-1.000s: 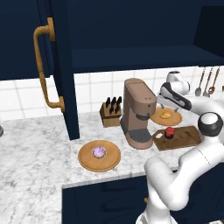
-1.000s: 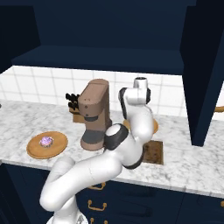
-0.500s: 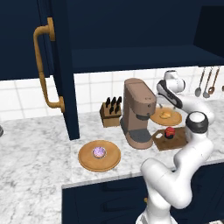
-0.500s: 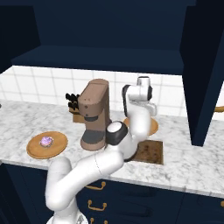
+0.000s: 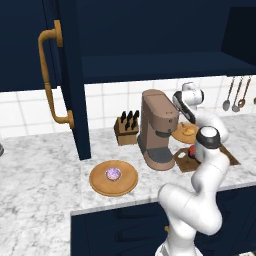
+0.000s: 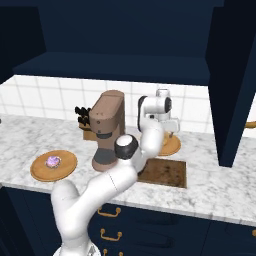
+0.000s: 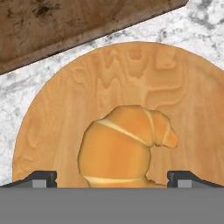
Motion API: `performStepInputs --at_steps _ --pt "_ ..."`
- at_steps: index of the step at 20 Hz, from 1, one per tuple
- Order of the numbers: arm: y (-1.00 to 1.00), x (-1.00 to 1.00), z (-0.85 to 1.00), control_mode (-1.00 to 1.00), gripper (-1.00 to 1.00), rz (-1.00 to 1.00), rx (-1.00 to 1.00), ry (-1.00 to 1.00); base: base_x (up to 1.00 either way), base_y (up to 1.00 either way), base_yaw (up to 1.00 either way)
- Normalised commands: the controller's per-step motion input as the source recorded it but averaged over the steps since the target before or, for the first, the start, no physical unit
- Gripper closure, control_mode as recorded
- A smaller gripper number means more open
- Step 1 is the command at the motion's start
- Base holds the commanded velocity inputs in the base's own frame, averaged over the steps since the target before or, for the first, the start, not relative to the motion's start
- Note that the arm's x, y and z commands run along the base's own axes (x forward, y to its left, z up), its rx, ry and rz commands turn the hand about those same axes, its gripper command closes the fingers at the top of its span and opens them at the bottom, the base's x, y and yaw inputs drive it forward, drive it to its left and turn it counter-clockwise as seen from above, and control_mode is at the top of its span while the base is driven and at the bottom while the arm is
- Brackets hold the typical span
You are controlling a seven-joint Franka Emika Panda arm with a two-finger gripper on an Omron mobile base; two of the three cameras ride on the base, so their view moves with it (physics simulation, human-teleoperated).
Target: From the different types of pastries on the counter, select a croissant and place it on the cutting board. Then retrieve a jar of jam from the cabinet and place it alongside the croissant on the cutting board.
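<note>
Where the hand view looks straight down, we see the croissant (image 7: 127,148) as a golden-yellow, lumpy crescent with pale ridges across its back and a small pointed tip at one side. It lies on a round light-wood plate (image 7: 70,100), and the plate sits on the white-grey marbled counter (image 7: 205,17). The gripper (image 7: 112,178) hangs over the pastry with its jaws wide apart, one dark fingertip (image 7: 41,178) on each side of the croissant, neither touching it as far as we can tell.

The dark-brown cutting board (image 7: 65,22) lies just beside that plate, a strip of marble showing between them. In the left base view we find a small dark-red jar of jam (image 5: 192,150) already standing on the board (image 5: 231,156), partly hidden by the arm. A brown coffee machine (image 5: 157,127) stands just beside the board and screens part of the croissant's plate (image 5: 186,133) from that side; a knife block (image 5: 126,130) sits against the tiled wall next to it. The navy cabinet (image 5: 70,75) door stands open, its brass handle (image 5: 50,75) toward us.

We count two round plates: one under the croissant, the other (image 5: 113,177) well apart, near the counter's front edge, carrying the purple-pink topped cake (image 5: 113,173). That makes two pastries, one board, one jar. Three utensils (image 5: 235,95) hang on the wall at the far right.
</note>
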Motion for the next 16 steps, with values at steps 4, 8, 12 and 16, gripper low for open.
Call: performStepInputs --at_steps 4,8,12,16 --pt "-0.01 0.00 -0.29 -1.00 -1.00 0.13 0.00 0.06 0.00 0.00 0.00" --pt "-0.07 -0.02 -0.34 -1.00 -1.00 0.14 0.00 0.02 0.00 0.00 0.00" --pt "-0.07 -0.01 -0.41 -1.00 -1.00 0.12 0.00 0.04 0.00 0.00 0.00" --pt "-0.01 -0.12 -0.29 -1.00 1.00 0.02 0.00 0.07 0.00 0.00 0.00"
